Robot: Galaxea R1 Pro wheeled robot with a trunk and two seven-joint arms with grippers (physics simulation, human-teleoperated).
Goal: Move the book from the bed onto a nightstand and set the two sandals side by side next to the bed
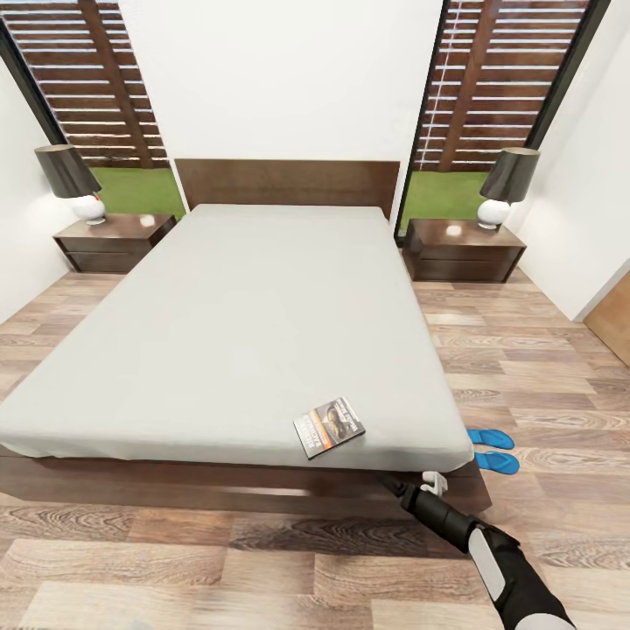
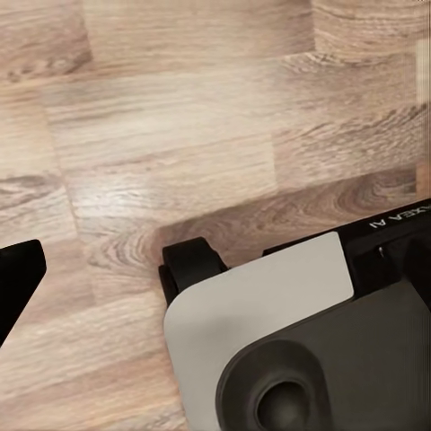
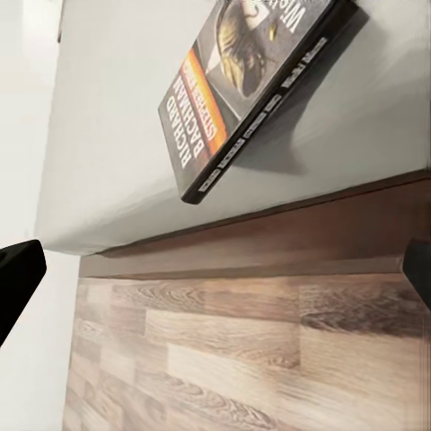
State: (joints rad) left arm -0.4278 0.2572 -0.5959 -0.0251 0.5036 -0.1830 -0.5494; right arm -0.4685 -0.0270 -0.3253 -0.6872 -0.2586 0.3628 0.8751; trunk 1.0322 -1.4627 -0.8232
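Two nightstands frame what we see from the head camera, so we read the room from left to right. At the far left stands the left nightstand [image 1: 112,241] with a dark-shaded lamp [image 1: 72,181] on it, close beside the head of the bed [image 1: 227,324]. The grey mattress fills the middle and is bare except for the book [image 1: 329,426], which lies flat near the foot edge, toward our right-hand corner. Its long axis runs slantwise to that edge, with the orange band toward the foot.

Below and slightly right of the book, our right gripper [image 1: 418,484] reaches in low at the bed frame, beneath the level of the mattress top. In the right wrist view the book [image 3: 260,85] sits ahead of the fingers and above them, its spine facing the frame; only the two dark fingertips [image 3: 18,274] show at the edges of that picture, set wide apart, with nothing between them, so we judge this hand spread open and empty. Our left wrist camera looks down at plank floor [image 2: 180,117] and the robot's own base [image 2: 296,350]; one dark fingertip shows there, and we cannot tell how far that hand is open.

Further right, the two blue sandals [image 1: 490,448] lie on the floor beside the bed's foot corner, close together. The right nightstand [image 1: 464,249] stands at the far right.

We judge the right arm far nearer the book; it must rise and go forward-left to reach it.
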